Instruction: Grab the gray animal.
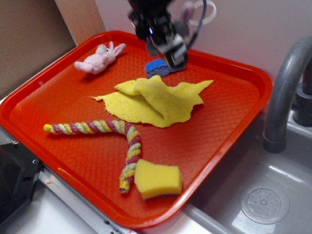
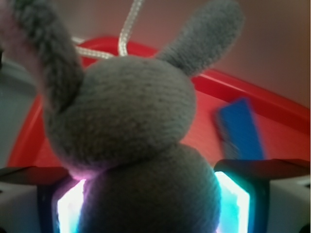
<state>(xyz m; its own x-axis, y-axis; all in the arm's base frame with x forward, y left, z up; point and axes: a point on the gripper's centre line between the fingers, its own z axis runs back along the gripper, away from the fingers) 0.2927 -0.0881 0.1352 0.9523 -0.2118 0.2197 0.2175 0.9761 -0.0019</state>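
The gray animal (image 2: pixel 131 111), a plush with two long ears, fills the wrist view. My gripper (image 2: pixel 151 194) is shut on its body, and a lit finger pad (image 2: pixel 233 199) presses each side. From outside, the gripper (image 1: pixel 173 52) hangs above the back of the red tray (image 1: pixel 219 146). Only a gray-pink bit of the animal (image 1: pixel 186 13) and its white ring loop (image 1: pixel 207 12) stick out behind the arm. The toy is off the tray floor.
On the tray lie a pale pink plush bunny (image 1: pixel 100 59), a blue object (image 1: pixel 158 68) under the gripper, a crumpled yellow cloth (image 1: pixel 156 100), a twisted rope toy (image 1: pixel 105 129) and a yellow sponge (image 1: pixel 157 179). A gray faucet (image 1: pixel 285 92) and sink are at right.
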